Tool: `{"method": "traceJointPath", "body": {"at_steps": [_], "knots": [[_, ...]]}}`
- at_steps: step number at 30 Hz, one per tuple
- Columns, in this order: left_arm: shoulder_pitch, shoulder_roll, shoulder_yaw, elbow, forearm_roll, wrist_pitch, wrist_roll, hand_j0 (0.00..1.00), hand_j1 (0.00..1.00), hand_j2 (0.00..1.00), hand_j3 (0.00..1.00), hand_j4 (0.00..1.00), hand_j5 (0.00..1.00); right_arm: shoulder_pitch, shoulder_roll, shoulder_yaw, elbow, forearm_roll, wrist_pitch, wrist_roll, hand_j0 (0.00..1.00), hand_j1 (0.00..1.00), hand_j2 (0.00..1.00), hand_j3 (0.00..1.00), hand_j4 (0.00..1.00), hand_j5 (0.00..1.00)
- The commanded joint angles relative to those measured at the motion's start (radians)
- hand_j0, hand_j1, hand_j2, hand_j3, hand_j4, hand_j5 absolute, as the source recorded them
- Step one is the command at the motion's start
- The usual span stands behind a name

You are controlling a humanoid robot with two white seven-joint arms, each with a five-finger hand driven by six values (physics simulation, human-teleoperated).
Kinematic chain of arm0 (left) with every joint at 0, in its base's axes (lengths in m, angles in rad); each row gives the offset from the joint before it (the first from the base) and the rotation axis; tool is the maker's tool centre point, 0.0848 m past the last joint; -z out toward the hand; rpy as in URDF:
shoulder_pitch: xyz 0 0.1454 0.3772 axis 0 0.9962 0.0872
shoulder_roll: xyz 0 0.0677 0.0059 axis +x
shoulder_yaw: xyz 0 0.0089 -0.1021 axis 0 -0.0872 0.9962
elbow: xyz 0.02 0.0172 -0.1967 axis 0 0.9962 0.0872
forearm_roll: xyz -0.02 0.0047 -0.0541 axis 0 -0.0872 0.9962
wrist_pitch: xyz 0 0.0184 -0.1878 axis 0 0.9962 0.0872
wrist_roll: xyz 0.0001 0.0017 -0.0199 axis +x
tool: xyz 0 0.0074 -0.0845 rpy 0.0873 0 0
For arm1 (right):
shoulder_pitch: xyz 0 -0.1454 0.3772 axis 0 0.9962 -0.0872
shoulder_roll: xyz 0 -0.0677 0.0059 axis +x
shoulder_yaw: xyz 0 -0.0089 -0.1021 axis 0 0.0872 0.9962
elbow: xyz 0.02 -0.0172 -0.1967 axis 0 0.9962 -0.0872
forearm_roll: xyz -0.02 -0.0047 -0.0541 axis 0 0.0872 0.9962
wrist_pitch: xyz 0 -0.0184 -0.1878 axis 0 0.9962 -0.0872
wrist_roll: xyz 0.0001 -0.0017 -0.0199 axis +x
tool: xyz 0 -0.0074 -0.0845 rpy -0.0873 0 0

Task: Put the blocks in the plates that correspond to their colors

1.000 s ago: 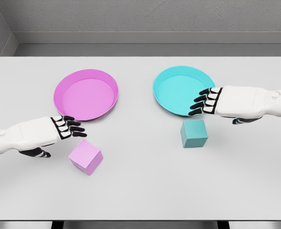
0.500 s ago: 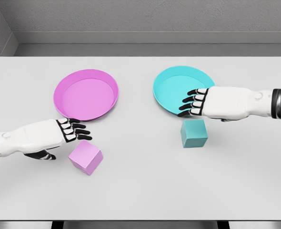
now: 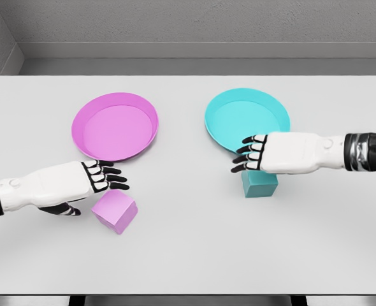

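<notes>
- Grey walls behind; white tabletop (image 3: 194, 255) carries everything.
- Pink plate (image 3: 115, 126) and cyan plate (image 3: 246, 118), toward far edge, both hold nothing; no block placed yet.
- Pink block (image 3: 115, 211) toward near-left, just under left hand (image 3: 89, 180), fingers spread, nothing held.
- Teal block (image 3: 259, 183) partly beneath right hand (image 3: 264, 153), fingers extended, not gripping.

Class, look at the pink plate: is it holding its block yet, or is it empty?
Empty. The pink plate shows only bare interior; the pink block sits on the table in front of it.
</notes>
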Motion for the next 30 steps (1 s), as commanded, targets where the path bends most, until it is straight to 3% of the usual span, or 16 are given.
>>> {"method": "traceJointPath", "body": {"at_steps": [1,15,20,30], "knots": [[-0.002,-0.004,0.0,-0.001,0.006,0.001,0.0,1.0,1.0,1.0,1.0,1.0,1.0,0.0,-0.004,0.002,0.004,0.009,0.002,-0.001,1.0,1.0,1.0,1.0,1.0,1.0],[-0.003,-0.054,0.0,0.0,0.0,0.001,-0.018,1.0,1.0,1.0,1.0,1.0,1.0,0.006,0.034,0.039,0.012,0.064,0.002,0.001,1.0,1.0,1.0,1.0,1.0,1.0],[0.0,-0.054,-0.005,-0.001,0.0,0.001,-0.018,1.0,1.0,1.0,1.0,1.0,1.0,0.006,0.071,0.062,0.055,0.087,0.002,0.001,1.0,1.0,1.0,1.0,1.0,1.0],[-0.003,-0.07,-0.029,-0.001,-0.008,0.001,-0.024,1.0,1.0,1.0,1.0,1.0,1.0,0.006,0.077,0.068,0.093,0.109,0.002,-0.001,1.0,1.0,1.0,1.0,1.0,1.0]]}}
